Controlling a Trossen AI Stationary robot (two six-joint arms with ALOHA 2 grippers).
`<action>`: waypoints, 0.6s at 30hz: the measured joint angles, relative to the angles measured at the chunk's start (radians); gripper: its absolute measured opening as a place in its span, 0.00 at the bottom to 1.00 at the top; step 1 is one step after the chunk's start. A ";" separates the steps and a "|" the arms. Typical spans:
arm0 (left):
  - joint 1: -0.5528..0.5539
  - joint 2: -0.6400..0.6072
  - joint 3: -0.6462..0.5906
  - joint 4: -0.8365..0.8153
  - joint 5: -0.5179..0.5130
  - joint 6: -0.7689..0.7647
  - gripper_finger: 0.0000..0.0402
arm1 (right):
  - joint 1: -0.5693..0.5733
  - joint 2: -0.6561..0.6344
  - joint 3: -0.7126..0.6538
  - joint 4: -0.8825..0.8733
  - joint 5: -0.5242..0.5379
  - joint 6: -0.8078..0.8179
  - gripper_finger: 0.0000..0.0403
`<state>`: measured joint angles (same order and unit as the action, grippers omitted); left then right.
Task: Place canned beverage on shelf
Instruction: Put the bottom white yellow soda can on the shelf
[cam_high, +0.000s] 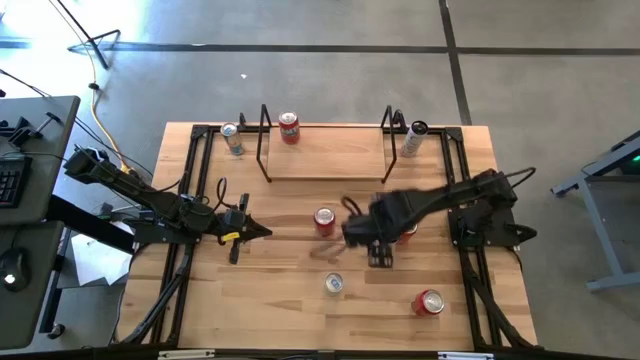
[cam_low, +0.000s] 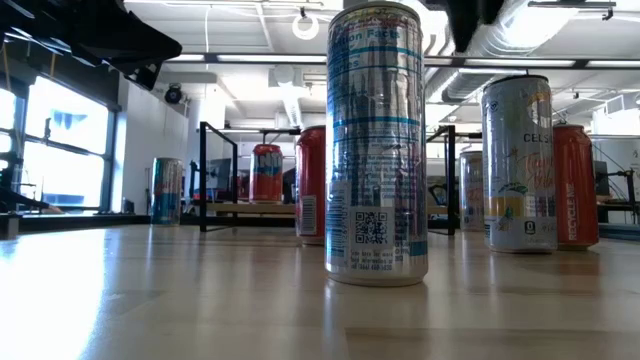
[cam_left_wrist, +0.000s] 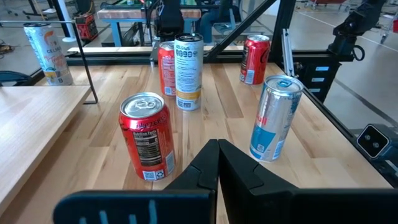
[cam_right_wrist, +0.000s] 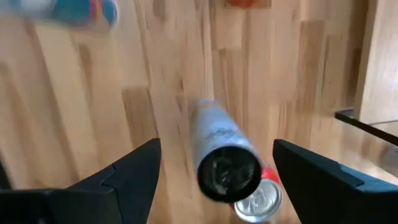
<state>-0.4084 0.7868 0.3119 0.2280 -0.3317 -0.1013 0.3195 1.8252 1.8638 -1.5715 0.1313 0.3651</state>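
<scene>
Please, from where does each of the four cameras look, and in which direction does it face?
High view: above the table, facing straight down; both arms show, with the left gripper and right gripper.
Low view: at table-top height, facing level toward the shelf; only dark arm parts show at the upper edge.
Left wrist view: on the left arm, facing several cans; its shut fingers show.
Right wrist view: on the right arm, facing down at a tall can between its open fingers.
Shared: the red can on the shelf shows in the high and low views.

The right arm (cam_high: 430, 205) hides most of a red can (cam_high: 408, 232) beneath it.
</scene>
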 joint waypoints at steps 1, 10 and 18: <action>0.000 0.000 0.000 0.000 0.000 0.000 0.00 | 0.019 0.001 -0.019 0.000 0.013 0.001 0.73; 0.000 0.000 0.000 0.000 0.000 -0.003 0.00 | 0.027 -0.012 -0.168 0.000 0.006 0.055 0.73; 0.000 0.001 0.000 -0.005 0.000 -0.002 0.00 | -0.008 -0.054 -0.153 0.001 0.008 0.066 0.73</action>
<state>-0.4088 0.7876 0.3119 0.2230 -0.3317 -0.1032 0.3119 1.7711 1.7110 -1.5708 0.1397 0.4308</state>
